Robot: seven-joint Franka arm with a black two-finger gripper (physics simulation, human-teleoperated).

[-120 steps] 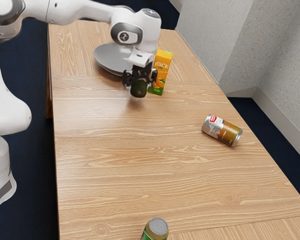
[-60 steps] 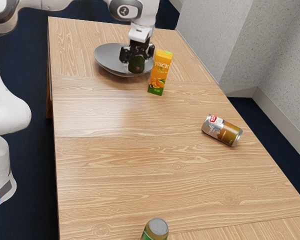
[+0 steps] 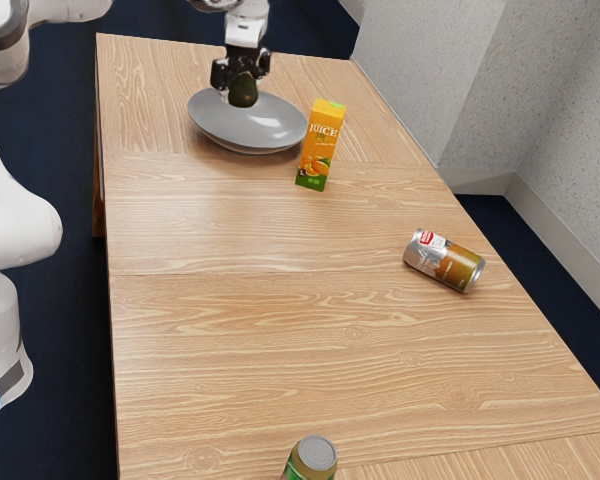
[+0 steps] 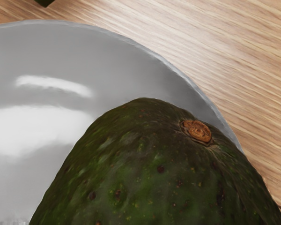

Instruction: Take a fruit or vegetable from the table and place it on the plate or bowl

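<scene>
Exterior view has the jaws clenched on the dark green, bumpy avocado (image 3: 243, 94), held over the shallow grey plate (image 3: 272, 130) near its rim, at the wooden table's (image 3: 280, 300) far end. The pick-up looks done. Lowering and releasing are left, I'd judge.

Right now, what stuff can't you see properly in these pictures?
1. The green can: the exterior view's lower edge cuts it off, so just its top shows.
2. The avocado: the wrist view's edge cuts off part of it, and in the exterior view the gripper covers its sides.
3. The plate: I cannot tell whether the avocado touches it.
4. The lying can: its label is too small to read in the exterior view.
</scene>
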